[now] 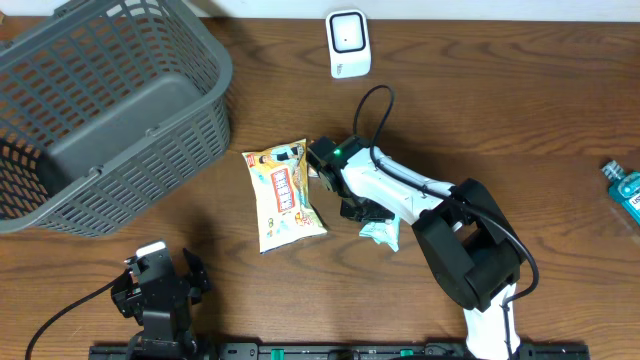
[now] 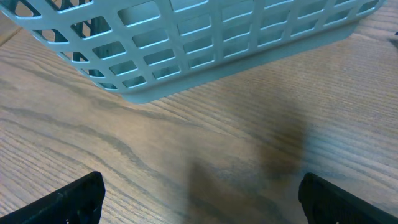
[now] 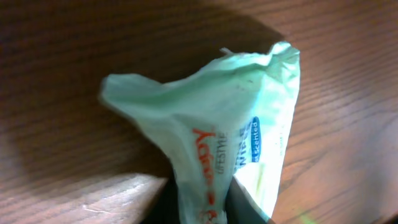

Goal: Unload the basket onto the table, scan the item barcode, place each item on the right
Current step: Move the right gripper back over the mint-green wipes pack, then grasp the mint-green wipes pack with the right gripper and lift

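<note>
now, our right gripper [image 3: 202, 208] pinches the green wipes packet [image 3: 211, 124]; we should lift gently, turning it toward the scanner [image 1: 348, 45].

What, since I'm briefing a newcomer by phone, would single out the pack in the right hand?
Start at the grey basket on the left, then go right past the yellow snack bag in the middle. Just beyond it, beneath the white arm, the right hand pinches a crumpled wipes pack: the only mint-green packet, with red lettering.
</note>
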### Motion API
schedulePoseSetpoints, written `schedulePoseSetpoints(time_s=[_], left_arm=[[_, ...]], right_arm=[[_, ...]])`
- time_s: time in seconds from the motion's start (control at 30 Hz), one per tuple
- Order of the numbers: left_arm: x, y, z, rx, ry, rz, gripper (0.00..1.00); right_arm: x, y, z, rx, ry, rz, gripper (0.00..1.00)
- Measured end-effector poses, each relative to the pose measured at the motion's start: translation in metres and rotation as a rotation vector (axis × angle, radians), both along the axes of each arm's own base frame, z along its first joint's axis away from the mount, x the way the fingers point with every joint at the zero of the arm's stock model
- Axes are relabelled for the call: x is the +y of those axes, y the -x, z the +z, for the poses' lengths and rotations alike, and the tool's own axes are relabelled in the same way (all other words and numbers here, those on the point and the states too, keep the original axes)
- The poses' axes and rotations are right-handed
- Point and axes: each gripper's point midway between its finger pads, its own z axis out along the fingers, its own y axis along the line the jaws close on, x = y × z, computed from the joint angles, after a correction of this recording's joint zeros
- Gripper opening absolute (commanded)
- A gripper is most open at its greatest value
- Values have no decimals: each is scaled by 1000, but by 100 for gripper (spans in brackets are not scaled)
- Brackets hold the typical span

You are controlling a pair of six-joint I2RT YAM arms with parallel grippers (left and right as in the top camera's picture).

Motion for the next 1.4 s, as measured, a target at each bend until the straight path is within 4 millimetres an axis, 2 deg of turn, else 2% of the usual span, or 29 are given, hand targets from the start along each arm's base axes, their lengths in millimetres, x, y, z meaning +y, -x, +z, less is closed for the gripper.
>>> schedulePoseSetpoints(time_s=[0.23, 0.37, 0.47, 0.6, 0.8, 1.0, 1.17, 1.4], left_arm=[[0, 0, 0, 0, 0, -1, 100], [0, 0, 0, 0, 1, 0, 100], [0, 0, 0, 0, 1, 0, 100], [0, 0, 0, 0, 0, 0, 100], [0, 0, 0, 0, 0, 0, 100], [0, 0, 0, 0, 0, 0, 100], [0, 0, 0, 0, 1, 0, 100], [0, 0, 0, 0, 0, 0, 100]], right_arm=[[9, 1, 2, 56, -47, 54, 1], [52, -4, 11, 128, -269, 144, 1], [91, -5, 27, 189, -516, 234, 1], [111, 7, 57, 282, -775, 342, 1], [118, 29, 114, 389, -1139, 479, 1], [122, 31, 156, 417, -1438, 445, 1], [122, 38, 180, 480, -1562, 337, 1], [113, 53, 201, 611, -1589, 137, 1]])
